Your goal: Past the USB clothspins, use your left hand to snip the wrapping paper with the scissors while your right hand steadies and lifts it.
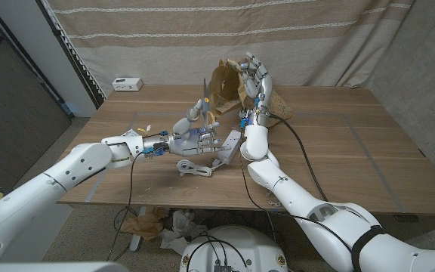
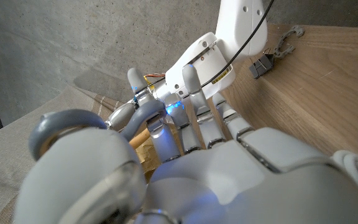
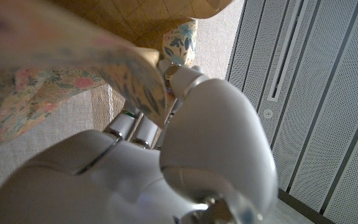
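Wooden tabletop [image 1: 331, 151] with a small white box [image 1: 128, 84] near the far left corner, a white power strip [image 1: 229, 146] around the middle, and a coiled white cable [image 1: 193, 168] just beside it, toward the near edge.

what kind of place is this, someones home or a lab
Most likely a robot lab or test room, not a home. A plain wooden table stands before a hung fabric backdrop, cables trail over the tabletop, and perforated wall panels show in the right wrist view.
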Controlling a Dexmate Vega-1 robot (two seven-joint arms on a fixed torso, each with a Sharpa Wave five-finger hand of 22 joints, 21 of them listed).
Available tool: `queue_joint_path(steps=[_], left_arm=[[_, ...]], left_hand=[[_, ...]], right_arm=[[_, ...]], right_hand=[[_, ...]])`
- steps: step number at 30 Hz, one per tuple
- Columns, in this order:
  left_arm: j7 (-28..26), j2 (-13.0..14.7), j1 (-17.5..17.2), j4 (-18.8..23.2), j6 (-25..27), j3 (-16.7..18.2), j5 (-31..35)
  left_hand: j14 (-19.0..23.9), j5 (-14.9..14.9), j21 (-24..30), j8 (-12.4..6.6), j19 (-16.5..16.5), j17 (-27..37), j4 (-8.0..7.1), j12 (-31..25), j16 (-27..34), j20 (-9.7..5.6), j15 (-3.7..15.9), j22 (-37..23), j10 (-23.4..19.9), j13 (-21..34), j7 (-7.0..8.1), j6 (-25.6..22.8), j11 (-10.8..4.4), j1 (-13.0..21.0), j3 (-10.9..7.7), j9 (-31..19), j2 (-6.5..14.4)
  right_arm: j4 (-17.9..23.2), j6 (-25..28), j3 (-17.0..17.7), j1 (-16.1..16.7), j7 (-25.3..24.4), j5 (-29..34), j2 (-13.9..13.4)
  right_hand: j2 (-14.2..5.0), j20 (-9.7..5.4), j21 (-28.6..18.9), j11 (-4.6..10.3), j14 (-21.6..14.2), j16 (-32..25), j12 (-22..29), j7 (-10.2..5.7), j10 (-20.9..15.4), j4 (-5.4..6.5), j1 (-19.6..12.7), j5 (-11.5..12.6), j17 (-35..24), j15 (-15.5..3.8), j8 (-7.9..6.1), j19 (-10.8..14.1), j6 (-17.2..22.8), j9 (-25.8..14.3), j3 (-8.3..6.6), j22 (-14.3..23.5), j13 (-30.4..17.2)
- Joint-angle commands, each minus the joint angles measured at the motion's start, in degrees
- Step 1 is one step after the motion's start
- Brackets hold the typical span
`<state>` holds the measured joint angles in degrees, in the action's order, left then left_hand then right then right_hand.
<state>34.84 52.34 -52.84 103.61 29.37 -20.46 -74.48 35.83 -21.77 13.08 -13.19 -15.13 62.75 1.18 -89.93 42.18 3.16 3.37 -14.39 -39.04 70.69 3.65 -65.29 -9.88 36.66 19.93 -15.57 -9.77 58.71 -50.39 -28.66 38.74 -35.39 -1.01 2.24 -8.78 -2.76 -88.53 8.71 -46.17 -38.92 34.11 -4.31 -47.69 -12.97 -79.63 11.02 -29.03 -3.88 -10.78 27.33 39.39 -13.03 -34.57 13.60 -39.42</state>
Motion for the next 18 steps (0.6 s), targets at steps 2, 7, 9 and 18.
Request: queue_joint_path(steps=[2,7,9,18], left_arm=[[1.08,-1.33,-0.36,-1.38,0.33,-0.35,-0.98],[1.48,-1.54,-0.23,-1.40,0.34,-0.57,-0.71],[1.40,-1.45,-0.22,-1.33,0.21,-0.45,-0.54],[1.48,-1.37,-0.07,-1.23,0.50,-0.47,-0.50]], left_hand=[[0.23,0.26,0.05,-0.16,0.34,0.13,0.32,-0.10,0.18,0.21,7.35,-0.03,1.09,0.29,-3.42,0.87,-1.72,-0.15,0.08,-0.15,0.06],[0.14,0.26,0.06,-0.16,0.33,0.34,0.35,-0.12,0.28,0.18,7.46,-0.03,1.02,0.29,-3.44,0.82,-1.75,-0.12,0.06,-0.12,0.11],[0.13,0.26,0.06,-0.17,0.33,0.43,0.36,-0.12,0.32,0.17,7.45,-0.03,1.02,0.29,-3.42,0.85,-1.75,-0.11,0.05,-0.14,0.12],[0.12,0.28,0.06,-0.18,0.35,0.38,0.38,-0.14,0.29,0.20,7.51,-0.02,0.90,0.30,-3.51,0.80,-1.77,-0.14,0.05,-0.15,0.13]], right_arm=[[-0.11,-0.21,-0.53,0.18,1.16,-1.06,0.05],[-0.34,-0.09,-0.52,-0.17,1.21,-0.78,0.02],[-0.50,0.26,-0.51,-0.23,1.30,-1.03,0.07],[-2.60,0.08,-0.63,-1.20,0.74,-0.89,0.38]], right_hand=[[-2.93,-8.92,-0.18,0.02,-4.90,-14.87,-0.18,0.03,-0.09,9.09,-0.08,0.24,-16.07,-9.31,-0.12,-0.30,0.30,-0.16,-8.73,0.11,-0.17],[-2.88,-8.90,-0.16,0.11,-4.94,-14.95,-0.11,-0.05,-0.25,9.09,-0.04,0.25,-16.10,-9.31,-0.14,-0.34,0.36,-0.13,-8.75,0.09,-0.25],[-2.87,-8.91,-0.18,0.17,-4.93,-14.95,-0.15,-0.16,-0.24,9.09,-0.03,0.25,-16.08,-9.31,-0.15,-0.31,0.39,-0.13,-8.74,0.10,-0.22],[-2.86,-8.92,-0.16,0.18,-5.05,-15.11,-0.15,-0.13,-0.29,9.08,-0.01,0.25,-16.17,-9.31,-0.15,-0.33,0.40,-0.10,-8.78,0.08,-0.27]])
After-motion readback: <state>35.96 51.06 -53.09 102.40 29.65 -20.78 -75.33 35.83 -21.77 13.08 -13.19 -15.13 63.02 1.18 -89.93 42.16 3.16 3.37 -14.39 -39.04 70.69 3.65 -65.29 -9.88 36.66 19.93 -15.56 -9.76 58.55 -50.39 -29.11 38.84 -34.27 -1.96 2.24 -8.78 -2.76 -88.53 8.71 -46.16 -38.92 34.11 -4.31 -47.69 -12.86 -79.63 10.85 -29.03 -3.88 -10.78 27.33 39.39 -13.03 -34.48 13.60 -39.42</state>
